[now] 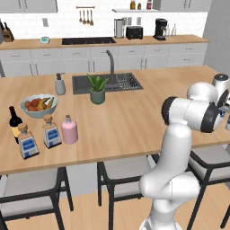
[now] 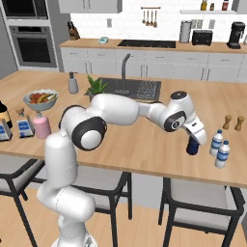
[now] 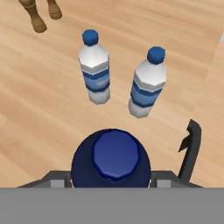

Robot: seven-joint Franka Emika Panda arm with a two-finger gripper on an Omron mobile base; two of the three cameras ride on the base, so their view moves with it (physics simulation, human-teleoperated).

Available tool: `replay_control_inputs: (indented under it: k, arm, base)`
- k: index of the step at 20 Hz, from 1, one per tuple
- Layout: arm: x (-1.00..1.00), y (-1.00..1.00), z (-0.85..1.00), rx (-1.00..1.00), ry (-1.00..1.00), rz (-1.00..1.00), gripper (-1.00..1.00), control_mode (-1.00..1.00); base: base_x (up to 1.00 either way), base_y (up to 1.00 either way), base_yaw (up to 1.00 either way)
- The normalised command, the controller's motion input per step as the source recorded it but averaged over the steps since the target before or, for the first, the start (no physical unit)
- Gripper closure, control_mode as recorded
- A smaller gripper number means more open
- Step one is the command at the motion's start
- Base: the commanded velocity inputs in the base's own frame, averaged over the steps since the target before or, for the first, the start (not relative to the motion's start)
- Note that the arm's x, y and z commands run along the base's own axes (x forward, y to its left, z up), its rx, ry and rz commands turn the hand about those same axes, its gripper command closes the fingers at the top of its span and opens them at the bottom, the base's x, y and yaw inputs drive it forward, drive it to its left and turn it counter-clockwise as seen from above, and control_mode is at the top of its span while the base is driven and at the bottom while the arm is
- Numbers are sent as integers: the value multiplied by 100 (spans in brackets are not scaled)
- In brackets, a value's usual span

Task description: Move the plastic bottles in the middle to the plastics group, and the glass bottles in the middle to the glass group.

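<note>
Over by the right end of the island counter [image 2: 144,149], the gripper [image 2: 194,140] is clamped on the navy bottle [image 3: 110,159], fingers on either side; it stands upright, cap up, just beside the two plastic bottles [image 3: 97,65], with bare wood around and the front counter edge close

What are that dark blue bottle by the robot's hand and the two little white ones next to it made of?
The dark blue bottle looks like opaque plastic: smooth, matte, rounded body with a blue screw cap. The two white bottles also look like plastic, pale and slightly translucent, with blue labels and blue caps, like water bottles. It is a rendered scene, so this goes by look alone. The counter looks like light wood.
</note>
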Motion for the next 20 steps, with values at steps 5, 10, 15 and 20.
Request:
replay_control_inputs:
  k: [5,10,15,20]
  arm:
    - [0,-6,0,0,-5,-25,100,-100]
    - [0,-7,0,0,-5,-15,100,-100]
    - [0,-33,-2,0,0,-5,100,-100]
    - [0,-13,0,0,0,-1,100,-100]
  base:
    - [0,0,0]
    - [0,0,0]
    - [0,0,0]
    - [0,0,0]
